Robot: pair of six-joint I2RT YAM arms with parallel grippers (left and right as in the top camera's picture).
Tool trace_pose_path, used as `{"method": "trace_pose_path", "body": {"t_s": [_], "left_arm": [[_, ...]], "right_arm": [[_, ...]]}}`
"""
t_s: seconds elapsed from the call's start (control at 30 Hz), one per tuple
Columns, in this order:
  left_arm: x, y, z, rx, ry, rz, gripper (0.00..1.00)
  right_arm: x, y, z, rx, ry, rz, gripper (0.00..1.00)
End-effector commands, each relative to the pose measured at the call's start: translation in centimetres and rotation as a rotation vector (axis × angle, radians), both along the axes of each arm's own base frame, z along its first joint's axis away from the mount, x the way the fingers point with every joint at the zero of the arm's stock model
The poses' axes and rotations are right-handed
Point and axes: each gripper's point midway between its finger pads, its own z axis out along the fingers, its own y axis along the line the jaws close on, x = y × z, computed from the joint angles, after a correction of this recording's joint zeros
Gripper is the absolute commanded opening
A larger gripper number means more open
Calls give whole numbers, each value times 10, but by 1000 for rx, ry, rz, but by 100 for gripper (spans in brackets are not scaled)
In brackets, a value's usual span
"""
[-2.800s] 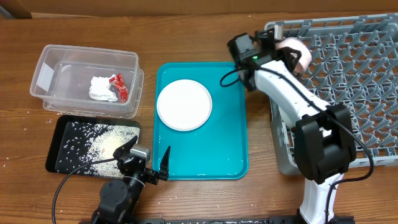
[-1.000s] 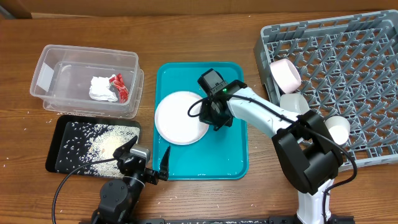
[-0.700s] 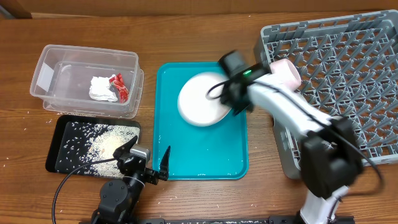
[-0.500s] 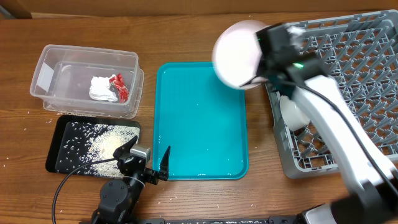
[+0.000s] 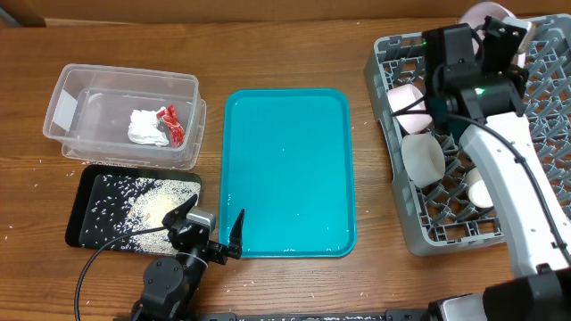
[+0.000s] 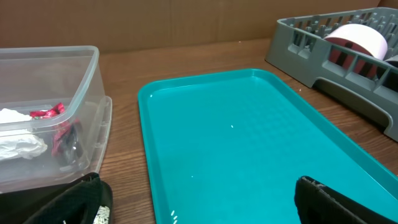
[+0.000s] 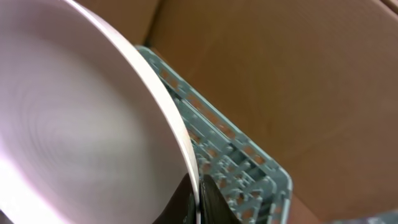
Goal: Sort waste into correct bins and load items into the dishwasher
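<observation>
Left of the teal tray [image 5: 285, 174]: tub [image 5: 76, 89] with tissue [image 5: 143, 127] and wrapper [image 5: 169, 123], black tray [image 5: 82, 214] with rice [image 5: 152, 209]. At the teal tray's near-left corner, your left end effector [image 5: 212, 225] is wide, empty. Right of it, rack [image 5: 517, 98] holds bowls [image 5: 421, 160]. Far right, your right end effector [image 5: 500, 34] is clamped on the plate [image 5: 482, 13] rim.

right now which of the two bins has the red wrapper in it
The clear plastic tub, at the back left: the red wrapper lies in it beside the white tissue wad. The black tray in front of it holds only rice grains.
</observation>
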Motion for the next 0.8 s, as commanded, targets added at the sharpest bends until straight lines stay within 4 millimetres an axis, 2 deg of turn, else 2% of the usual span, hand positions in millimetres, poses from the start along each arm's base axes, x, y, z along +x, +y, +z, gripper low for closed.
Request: {"method": "trace_pose_path", "body": {"t_s": [0.0, 0.33, 0.5, 0.63, 0.77], "left_arm": [[0, 1, 1, 7, -14, 0, 100], [0, 1, 1, 7, -14, 0, 100], [0, 1, 1, 7, -14, 0, 100], [0, 1, 1, 7, -14, 0, 100], [0, 1, 1, 7, -14, 0, 100]], "right_arm": [[2, -13, -21, -46, 96, -30, 4], [8, -16, -78, -58, 265, -33, 4], [8, -15, -81, -63, 283, -26, 4], [14, -3, -92, -18, 342, 52, 4], [16, 9, -101, 31, 365, 101, 11]]}}
